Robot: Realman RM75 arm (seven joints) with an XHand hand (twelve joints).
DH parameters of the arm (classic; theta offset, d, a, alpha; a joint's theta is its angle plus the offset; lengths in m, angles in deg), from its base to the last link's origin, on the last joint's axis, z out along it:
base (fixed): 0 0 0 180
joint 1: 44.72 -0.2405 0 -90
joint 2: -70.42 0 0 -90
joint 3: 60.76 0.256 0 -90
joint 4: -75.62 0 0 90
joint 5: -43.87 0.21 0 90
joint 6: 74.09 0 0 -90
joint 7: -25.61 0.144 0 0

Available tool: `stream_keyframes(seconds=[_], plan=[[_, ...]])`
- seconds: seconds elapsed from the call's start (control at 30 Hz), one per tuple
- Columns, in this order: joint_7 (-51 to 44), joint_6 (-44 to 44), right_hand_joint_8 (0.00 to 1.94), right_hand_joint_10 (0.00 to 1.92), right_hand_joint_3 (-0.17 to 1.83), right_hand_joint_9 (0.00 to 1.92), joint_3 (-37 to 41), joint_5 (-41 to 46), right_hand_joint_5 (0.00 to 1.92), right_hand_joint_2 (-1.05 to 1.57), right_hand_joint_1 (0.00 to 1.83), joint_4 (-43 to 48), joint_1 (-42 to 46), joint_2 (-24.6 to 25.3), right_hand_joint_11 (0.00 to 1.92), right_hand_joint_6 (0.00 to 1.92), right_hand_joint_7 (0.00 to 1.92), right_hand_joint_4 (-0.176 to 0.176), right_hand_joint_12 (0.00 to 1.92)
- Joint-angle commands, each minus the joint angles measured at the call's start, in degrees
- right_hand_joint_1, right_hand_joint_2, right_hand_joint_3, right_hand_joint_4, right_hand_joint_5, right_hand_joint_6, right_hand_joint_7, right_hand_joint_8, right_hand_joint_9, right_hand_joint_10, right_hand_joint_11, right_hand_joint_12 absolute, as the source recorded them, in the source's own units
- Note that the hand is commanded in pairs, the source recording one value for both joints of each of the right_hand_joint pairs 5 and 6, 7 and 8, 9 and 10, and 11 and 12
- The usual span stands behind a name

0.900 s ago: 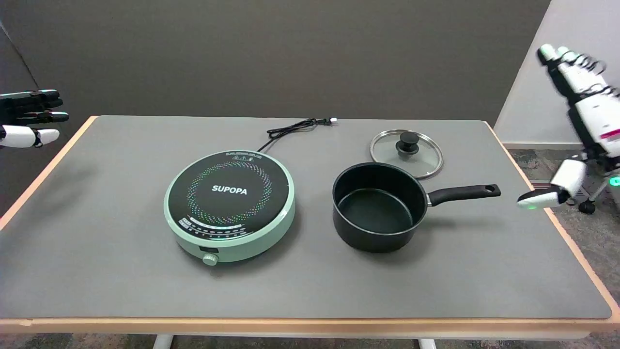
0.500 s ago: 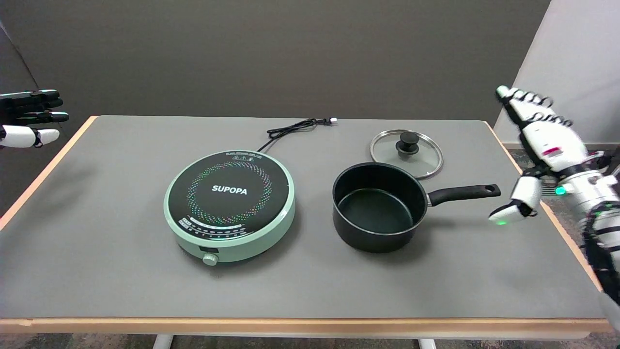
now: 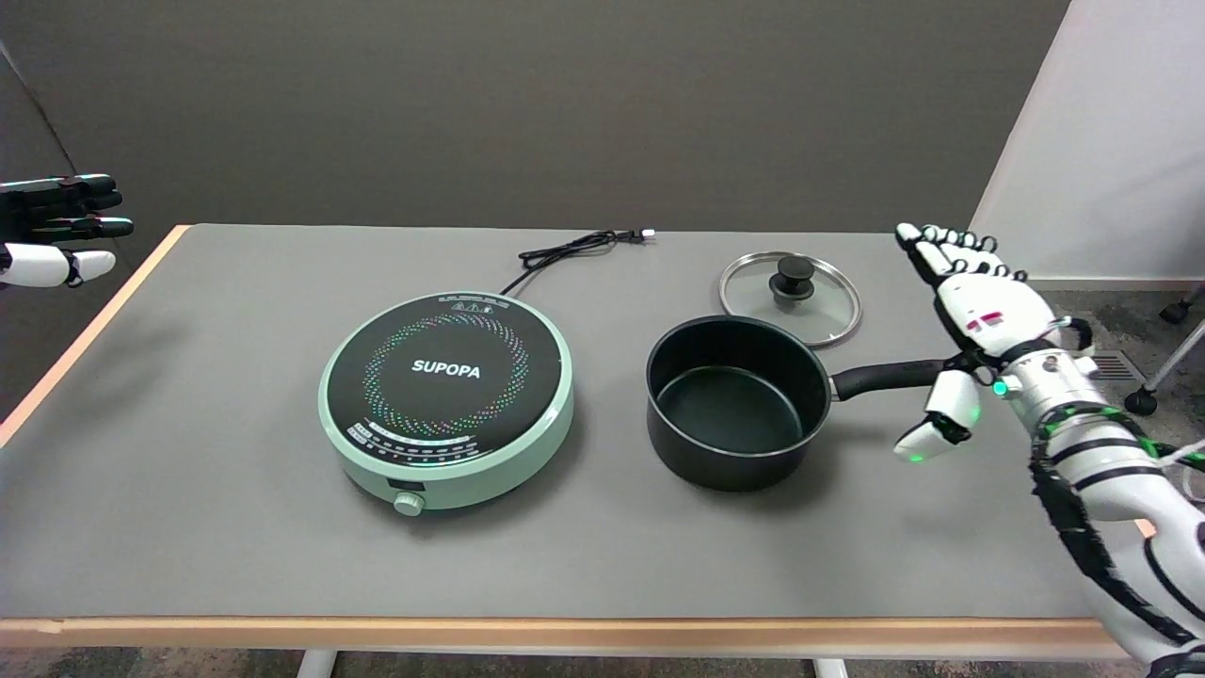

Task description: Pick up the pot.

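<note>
The green hotplate (image 3: 446, 398) reads "SUPOPA". Your robot hand (image 3: 970, 325) has moved in from the desk's right edge and now hovers over the end of the pot's handle (image 3: 885, 377), fingers spread, holding nothing. The black pot (image 3: 737, 400) sits on the grey desk (image 3: 235, 527), its glass lid (image 3: 791, 297) behind it, before a dark wall.

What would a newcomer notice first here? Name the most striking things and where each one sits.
The mint-green SUPOPA cooktop with its ring of coloured dots stands left of centre on the grey table. To its right sits the empty black pot, its handle pointing right, with the glass lid lying flat behind it. At the handle's end hovers the open right hand, fingers spread, holding nothing.
</note>
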Motion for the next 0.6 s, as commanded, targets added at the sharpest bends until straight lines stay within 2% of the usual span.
stream_keyframes(seconds=[0.03, 0.3, 0.6], plan=[[-1.55, 18.98, 0.01, 0.01, 1.00, 0.01, -16.24, -8.02, 0.01, -0.92, 1.19, 7.10, -2.11, -0.79, 0.01, 0.01, 0.01, 0.068, 0.01], [-3.13, 30.65, 0.01, 0.01, 1.06, 0.01, -25.05, -10.95, 0.01, -0.92, 1.20, 7.90, -3.17, -0.78, 0.01, 0.01, 0.01, 0.068, 0.01], [-5.13, 35.85, 0.01, 0.01, 1.08, 0.01, -27.38, -10.92, 0.01, -0.91, 1.20, 7.82, -4.43, -0.46, 0.01, 0.01, 0.01, 0.066, 0.01]])
